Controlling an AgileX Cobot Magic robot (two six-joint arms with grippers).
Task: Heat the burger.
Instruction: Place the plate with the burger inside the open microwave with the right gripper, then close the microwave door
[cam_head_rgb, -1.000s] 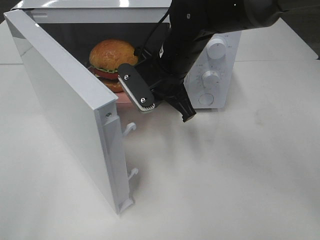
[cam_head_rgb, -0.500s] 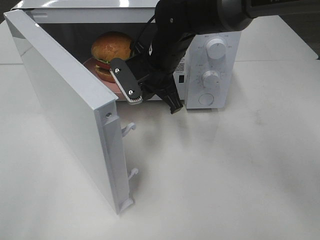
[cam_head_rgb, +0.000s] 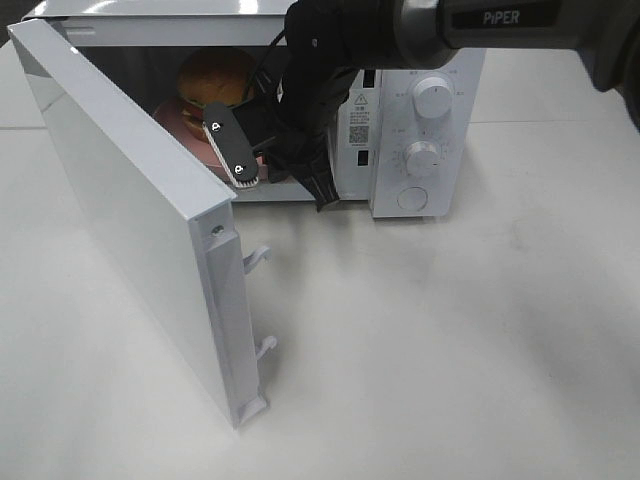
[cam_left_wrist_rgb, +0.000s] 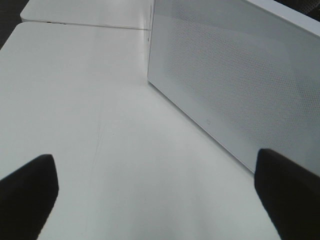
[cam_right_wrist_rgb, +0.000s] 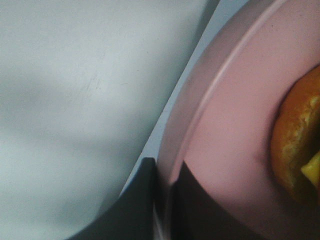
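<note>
The burger (cam_head_rgb: 215, 75) with a golden-brown bun sits on a round pink plate (cam_head_rgb: 178, 120) inside the open white microwave (cam_head_rgb: 420, 60). My right gripper (cam_head_rgb: 272, 180) reaches into the microwave's opening at the plate's near edge. In the right wrist view its dark fingers (cam_right_wrist_rgb: 145, 200) close on the pink plate's rim (cam_right_wrist_rgb: 220, 125), with the burger's edge (cam_right_wrist_rgb: 297, 145) just beyond. My left gripper (cam_left_wrist_rgb: 160, 200) is open and empty above the bare table, beside the outer face of the microwave door (cam_left_wrist_rgb: 240, 90). The left arm does not show in the exterior view.
The microwave door (cam_head_rgb: 130, 220) swings far out to the left front, its latch hooks (cam_head_rgb: 258, 258) sticking out from its edge. The control panel with two knobs (cam_head_rgb: 430, 100) and a round button is right of the opening. The white table (cam_head_rgb: 450, 340) spreads in front.
My right gripper has moved back and left, deeper into the microwave. The plate and burger went in with it and now sit farther inside, partly hidden by the door.
</note>
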